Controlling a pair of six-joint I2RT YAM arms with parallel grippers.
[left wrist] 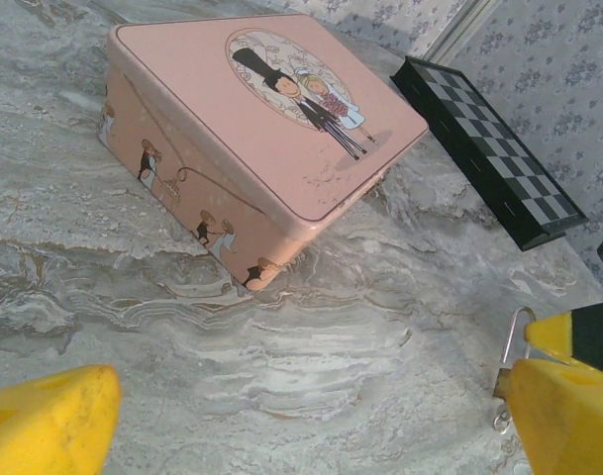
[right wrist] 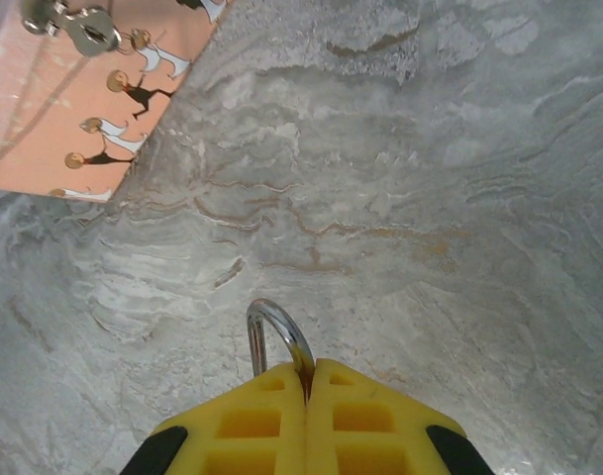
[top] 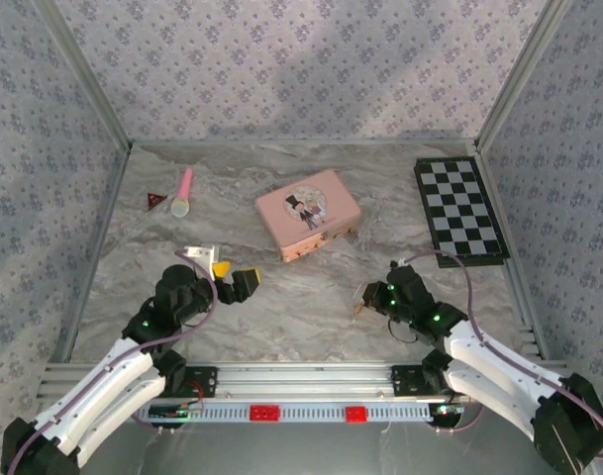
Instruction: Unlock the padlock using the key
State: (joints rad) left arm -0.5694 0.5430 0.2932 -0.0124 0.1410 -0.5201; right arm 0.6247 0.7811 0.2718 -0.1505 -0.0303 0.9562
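Padlock clamped in R gripper: yellow pads pressed tight together, thin silvery shackle poking out past the tips, brass body hanging outside pads. Via R wrist cam: shackle over bare marbled table, contact w/ surface can't tell. Same cam, top-left corner: side wall of pink tin w/ small dancing figures, plus silvery key-like bits in front of it (lying or hanging, can't tell).

L gripper jaws wide apart, bare table btwn. Via L wrist cam: yellow fingers at the two bottom corners. Tin straight ahead, lid w/ cartoon couple print, near corner pointing at cam. Checkerboard behind-right of tin, apart from it. Thin silvery loop at right edge beside a yellow/black tip (prob the same shackle, not sure).

From top cam, overall layout: both grippers low near front of table, tips facing each other, well apart. Tin beyond the gap btwn them, roughly centre. Checkerboard far right by the wall. Pink mic toy and red triangle far left, just beside each other. Padlock too small to make out there, just a small tan bit at R tips.
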